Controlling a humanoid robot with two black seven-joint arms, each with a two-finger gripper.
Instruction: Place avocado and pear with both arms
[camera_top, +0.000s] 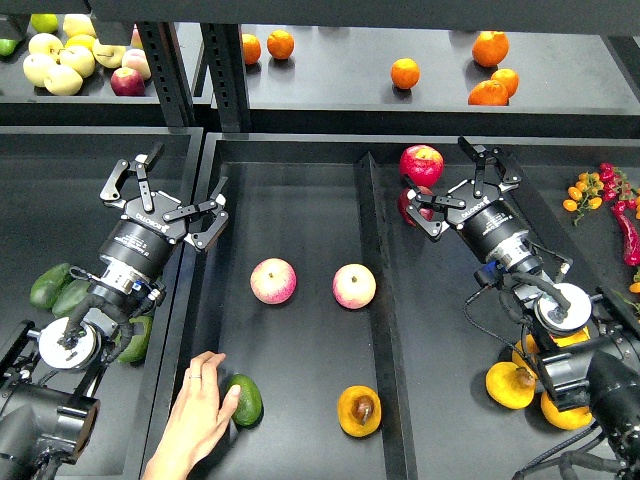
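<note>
The avocado (244, 399), dark green and glossy, lies at the front of the middle black tray (300, 190), with a person's hand (192, 418) touching its left side. The pear (360, 411), an orange-yellow half with a brown pit hollow, lies to the avocado's right by the tray's divider. My left gripper (166, 196) hovers open and empty over the tray's left rim, well behind the avocado. My right gripper (455, 187) is open and empty in the right compartment, next to a red apple (422, 163).
Two pink-and-yellow apples (273, 281) (353, 286) sit mid-tray. Paler avocados (55, 288) lie under my left arm. More orange fruit halves (509, 385) lie under my right arm, and red peppers (627, 232) at the far right. The back shelf holds oranges (405, 73) and yellow apples (60, 62).
</note>
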